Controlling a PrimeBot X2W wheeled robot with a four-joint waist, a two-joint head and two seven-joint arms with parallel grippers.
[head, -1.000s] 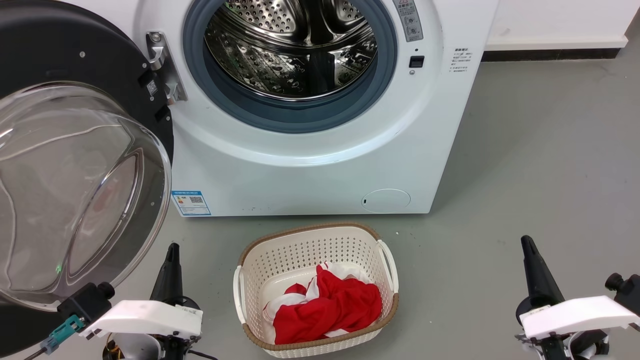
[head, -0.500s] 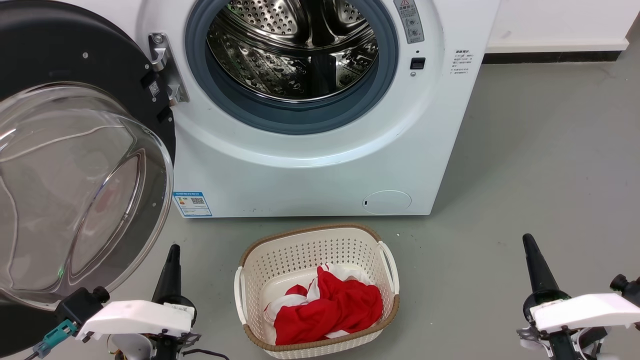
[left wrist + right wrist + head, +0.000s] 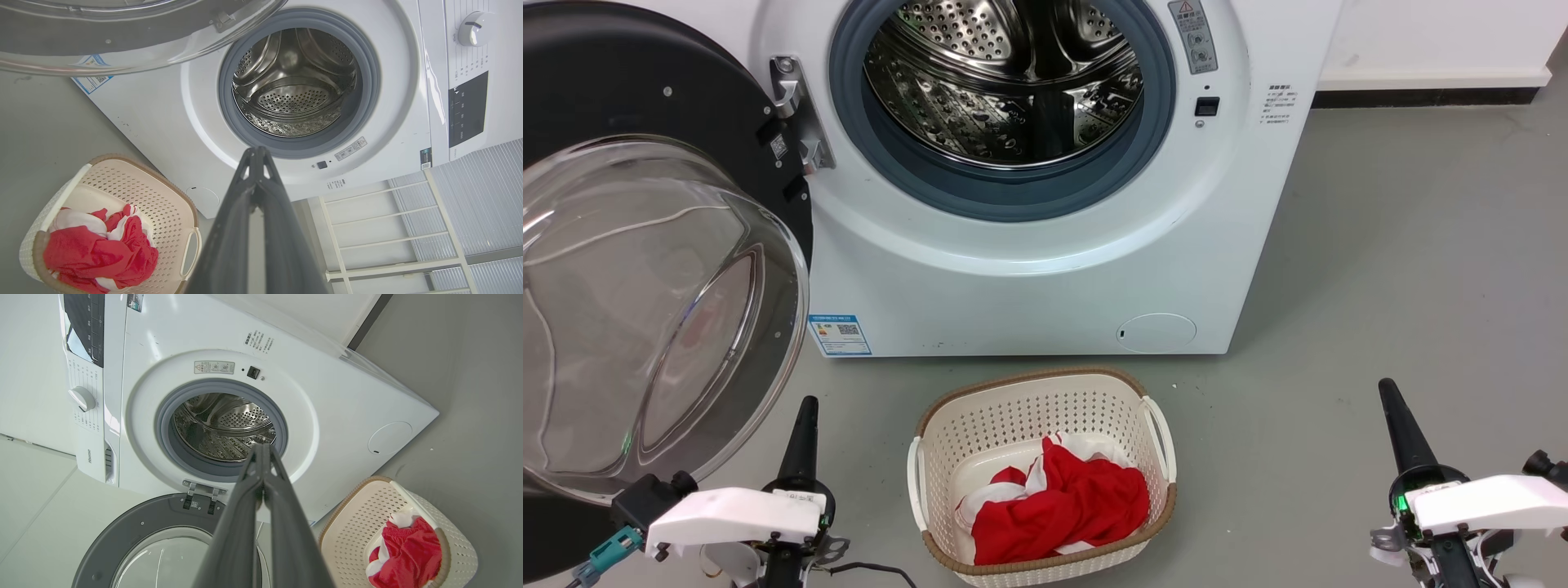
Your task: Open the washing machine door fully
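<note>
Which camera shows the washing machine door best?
The head view: the door stands swung wide at the left, black frame and glass bowl both plain. The right wrist view shows its inner face, partly behind the fingers; the left wrist view catches its rim along the top.

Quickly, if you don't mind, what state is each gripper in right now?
Left gripper: closed, fingers together, holding nothing.
Right gripper: closed, fingers together, holding nothing.
</note>
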